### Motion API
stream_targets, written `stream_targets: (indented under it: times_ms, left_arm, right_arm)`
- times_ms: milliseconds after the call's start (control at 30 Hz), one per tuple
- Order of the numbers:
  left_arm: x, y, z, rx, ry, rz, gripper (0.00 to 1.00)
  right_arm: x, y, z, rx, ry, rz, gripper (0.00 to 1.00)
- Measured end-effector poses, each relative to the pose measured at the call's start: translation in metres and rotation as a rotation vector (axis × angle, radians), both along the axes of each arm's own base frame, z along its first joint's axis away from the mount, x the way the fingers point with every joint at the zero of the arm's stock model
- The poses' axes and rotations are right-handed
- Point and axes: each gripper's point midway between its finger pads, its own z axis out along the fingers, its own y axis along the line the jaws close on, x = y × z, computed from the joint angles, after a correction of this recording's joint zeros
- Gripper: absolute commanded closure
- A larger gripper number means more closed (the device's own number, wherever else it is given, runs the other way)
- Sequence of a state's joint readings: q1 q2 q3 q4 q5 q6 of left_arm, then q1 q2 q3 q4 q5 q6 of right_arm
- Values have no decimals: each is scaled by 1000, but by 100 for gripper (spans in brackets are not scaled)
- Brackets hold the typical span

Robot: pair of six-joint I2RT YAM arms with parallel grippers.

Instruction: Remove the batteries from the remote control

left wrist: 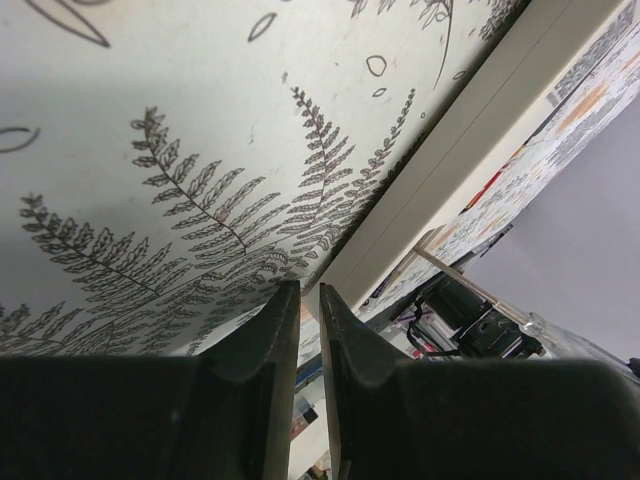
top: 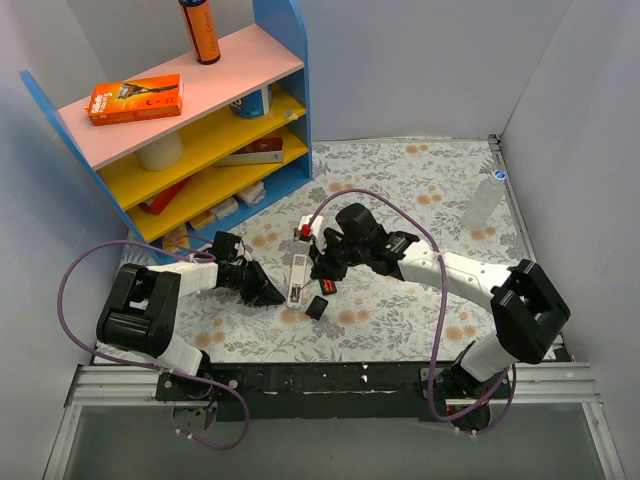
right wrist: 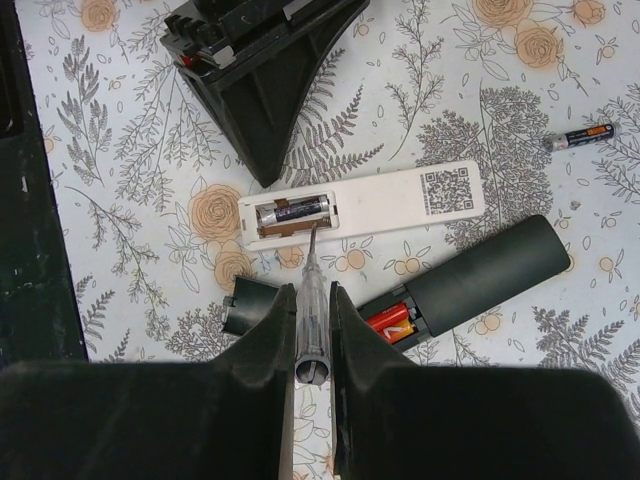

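Observation:
A white remote (right wrist: 400, 200) lies face down with its battery bay open, and one dark battery (right wrist: 293, 212) sits inside. My right gripper (right wrist: 310, 300) is shut on a clear-handled screwdriver (right wrist: 311, 290) whose tip rests at the bay's edge. Next to it a black remote (right wrist: 490, 270) shows red and orange batteries (right wrist: 390, 322) in its open bay. Its black cover (right wrist: 245, 305) lies loose. Another battery (right wrist: 580, 137) lies apart on the cloth. My left gripper (top: 278, 295) is shut, its tip down at the bay end of the white remote (top: 298, 275).
A blue shelf unit (top: 285, 60) with pink and yellow boards stands at the back left, holding an orange box (top: 135, 100) and an orange can (top: 200, 30). A clear plastic bottle (top: 483, 205) stands at the right wall. Purple cables loop beside both arms.

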State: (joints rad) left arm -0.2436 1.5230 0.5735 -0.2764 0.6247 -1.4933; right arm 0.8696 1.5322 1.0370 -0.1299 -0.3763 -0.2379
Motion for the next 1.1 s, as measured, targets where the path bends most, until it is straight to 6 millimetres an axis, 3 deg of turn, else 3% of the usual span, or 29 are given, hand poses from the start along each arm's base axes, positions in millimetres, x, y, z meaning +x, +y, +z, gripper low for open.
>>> stream_targets:
  times_ms: [500,1100]
  left_arm:
    - [4,-1,-2,3,10,5,85]
    - [8,-2,-2,14,17,43,85]
  right_arm:
    - [-10,6,8,73,38,25,99]
    - [-6,6,5,78,14,19,99]
